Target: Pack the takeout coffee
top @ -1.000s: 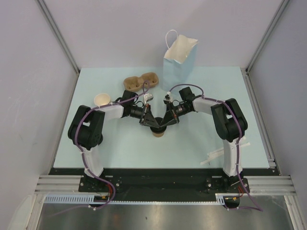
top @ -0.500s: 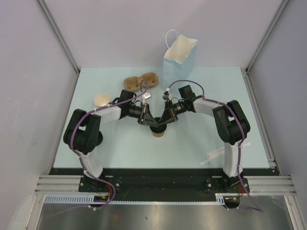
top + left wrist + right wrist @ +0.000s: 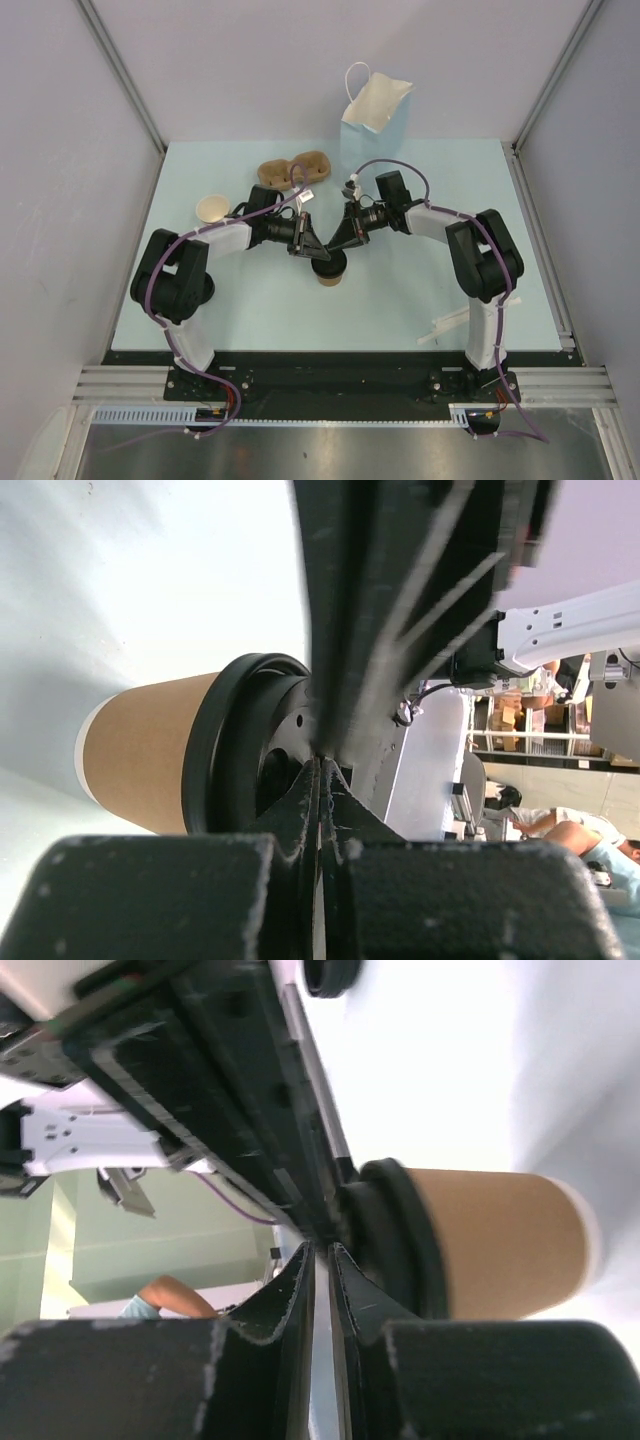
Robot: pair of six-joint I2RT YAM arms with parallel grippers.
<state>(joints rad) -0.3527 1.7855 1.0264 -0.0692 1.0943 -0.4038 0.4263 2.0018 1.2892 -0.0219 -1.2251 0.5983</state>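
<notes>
The takeout coffee (image 3: 328, 271), a brown kraft cup with a black lid, stands upright mid-table. It shows in the left wrist view (image 3: 150, 750) and the right wrist view (image 3: 495, 1240). My left gripper (image 3: 312, 247) is shut with nothing between its fingers, and its tips (image 3: 322, 765) are just over the lid's left side. My right gripper (image 3: 340, 243) is shut too, leaving only a thin slit, and its tips (image 3: 322, 1250) are at the lid's far edge, near the middle. The two grippers meet tip to tip above the lid. The blue paper bag (image 3: 372, 128) stands open at the far edge.
A brown pulp cup carrier (image 3: 295, 170) lies behind the left gripper. A lidless tan cup (image 3: 212, 208) stands at the left. White strips (image 3: 450, 325) lie near the right arm's base. Grey walls close in the table on the left, right and far sides.
Both grippers have drawn up and slightly away from me, uncovering more of the black lid. The cup has stayed in place. Both stay shut.
</notes>
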